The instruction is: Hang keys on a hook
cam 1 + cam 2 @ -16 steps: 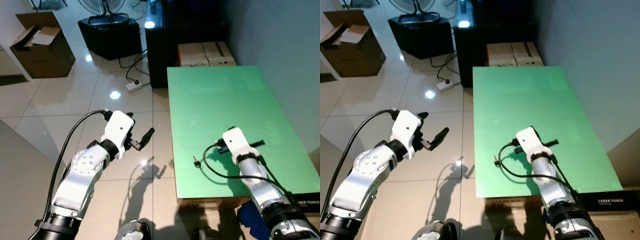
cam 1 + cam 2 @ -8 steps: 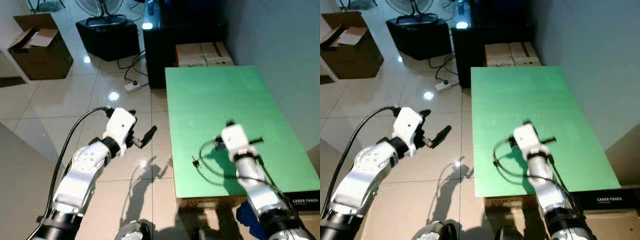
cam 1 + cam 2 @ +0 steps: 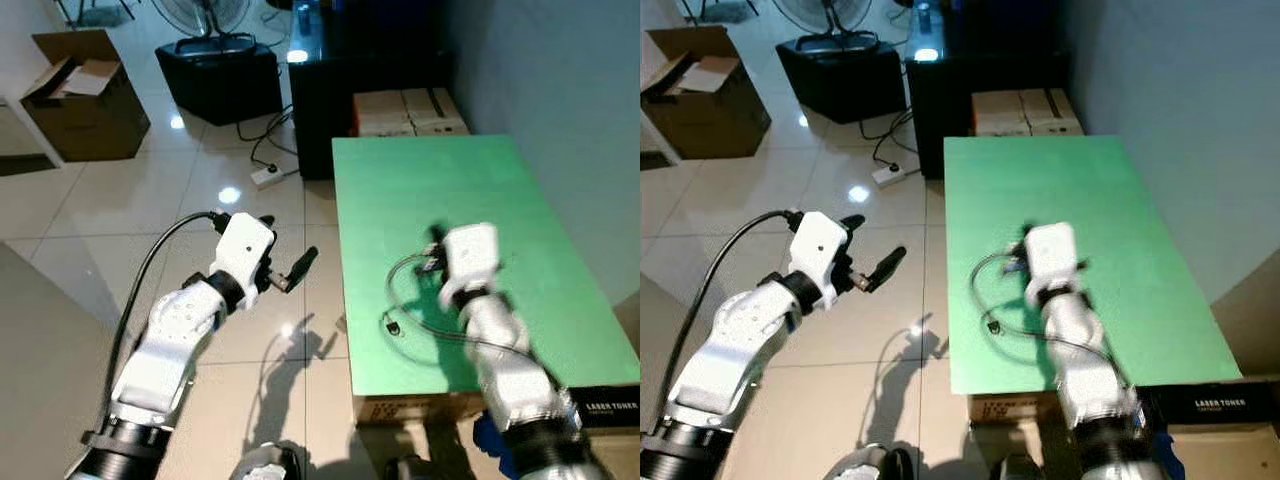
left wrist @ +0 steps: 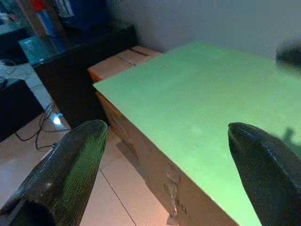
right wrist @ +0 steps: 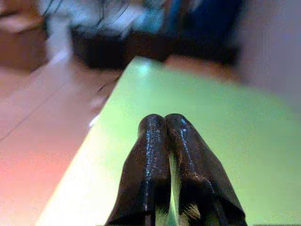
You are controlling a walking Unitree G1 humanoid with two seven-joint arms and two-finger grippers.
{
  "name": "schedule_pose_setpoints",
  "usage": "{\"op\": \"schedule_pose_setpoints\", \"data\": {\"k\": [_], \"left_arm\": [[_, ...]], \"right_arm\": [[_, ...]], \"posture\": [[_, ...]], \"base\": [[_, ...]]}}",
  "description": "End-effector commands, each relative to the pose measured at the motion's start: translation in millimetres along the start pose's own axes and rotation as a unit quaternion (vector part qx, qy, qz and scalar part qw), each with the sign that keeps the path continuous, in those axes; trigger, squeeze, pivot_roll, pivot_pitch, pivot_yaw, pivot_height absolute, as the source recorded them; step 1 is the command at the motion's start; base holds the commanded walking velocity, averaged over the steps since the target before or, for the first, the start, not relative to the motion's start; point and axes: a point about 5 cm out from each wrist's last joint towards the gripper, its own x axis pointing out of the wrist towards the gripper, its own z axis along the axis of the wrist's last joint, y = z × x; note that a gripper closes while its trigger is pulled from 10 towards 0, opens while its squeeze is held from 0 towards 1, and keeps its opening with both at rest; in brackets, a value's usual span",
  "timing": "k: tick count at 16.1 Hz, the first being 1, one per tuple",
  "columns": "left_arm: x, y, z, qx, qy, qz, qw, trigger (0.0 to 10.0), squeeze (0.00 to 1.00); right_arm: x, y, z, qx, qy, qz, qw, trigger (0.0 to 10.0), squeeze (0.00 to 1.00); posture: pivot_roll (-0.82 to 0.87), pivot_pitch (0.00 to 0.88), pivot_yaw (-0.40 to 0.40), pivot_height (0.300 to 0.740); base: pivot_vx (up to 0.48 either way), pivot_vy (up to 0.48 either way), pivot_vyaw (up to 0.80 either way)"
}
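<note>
The right gripper (image 5: 165,141) hangs above the green table (image 3: 440,180), its two fingers pressed together with only a thin green sliver between them; whether they pinch anything cannot be told. A small dark object at the table's near left edge, just beside the arm's looped cable, looks like the keys (image 3: 392,326), though it is too small to confirm, and it lies apart from the fingers on the bare surface. The left gripper (image 4: 164,174) is held over the floor to the left of the table, its fingers spread wide, holding nothing. No hook can be made out, so the step in hand is judged to be the pickup. To do it well, the right fingers would first need to part, then come down straight over the keys and close on the ring or bunch rather than on a single blade, since flat metal on a smooth top tends to slide away; working so near the edge, a sideways nudge could push the keys off onto the floor. The table is a plain green sheet set on cardboard boxes (image 3: 408,108). Beyond it stands a dark cabinet (image 3: 340,60); on the glossy tiled floor lie a white power strip (image 3: 266,173), a black fan base (image 3: 217,72), and, far left, an open cardboard box (image 3: 85,92).
</note>
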Motion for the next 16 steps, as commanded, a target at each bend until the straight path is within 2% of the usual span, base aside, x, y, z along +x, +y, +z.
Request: {"op": "schedule_pose_setpoints", "data": {"k": [1, 3, 5, 7, 8, 12, 16], "left_arm": [[-2.0, -1.2, -11.7, -0.004, 0.016, 0.021, 1.000, 10.0, 0.00], [-3.2, -11.2, -20.0, -0.003, 0.025, 0.008, 1.000, 10.0, 0.00], [-7.9, -22.9, -17.9, -0.020, 0.025, -0.047, 0.998, 10.0, 0.00], [-18.7, -28.1, -19.1, 0.007, 0.042, -0.100, 0.994, 10.0, 0.00], [-21.5, -26.8, -20.3, 0.010, 0.050, -0.101, 0.994, 10.0, 0.00], [-29.1, -22.5, -18.3, 0.011, 0.051, -0.105, 0.993, 10.0, 0.00], [-34.7, -22.4, -17.4, 0.007, 0.057, -0.113, 0.992, 10.0, 0.00]], "right_arm": [[-10.6, 16.1, -22.6, 0.009, 0.058, 0.053, 0.997, 10.0, 0.00], [-24.2, 25.1, -44.3, 0.003, 0.111, 0.075, 0.991, 10.0, 0.00], [-34.1, 32.7, -60.4, 0.024, 0.156, 0.112, 0.981, 10.0, 0.00], [-38.2, 35.0, -71.7, 0.041, 0.196, 0.139, 0.970, 10.0, 0.00], [-37.5, 34.2, -74.9, 0.041, 0.202, 0.134, 0.969, 10.0, 1.00], [-31.1, 24.7, -77.4, 0.017, 0.195, 0.078, 0.977, 10.0, 1.00], [-36.1, 25.2, -84.5, -0.028, 0.205, 0.098, 0.973, 10.0, 1.00]], "posture": [[-0.08, 0.060, 0.094, 0.740], [-0.08, 0.072, 0.075, 0.740], [-0.07, 0.074, 0.066, 0.740], [-0.05, 0.093, 0.056, 0.740], [-0.04, 0.099, 0.054, 0.740], [-0.03, 0.103, 0.059, 0.740], [-0.01, 0.110, 0.065, 0.740]], "base": [[0.000, 0.000, 0.00], [0.000, 0.000, 0.00], [0.000, 0.000, 0.00], [0.000, 0.000, 0.00], [0.000, 0.000, 0.00], [0.000, 0.000, 0.00], [0.000, 0.000, 0.00]]}}
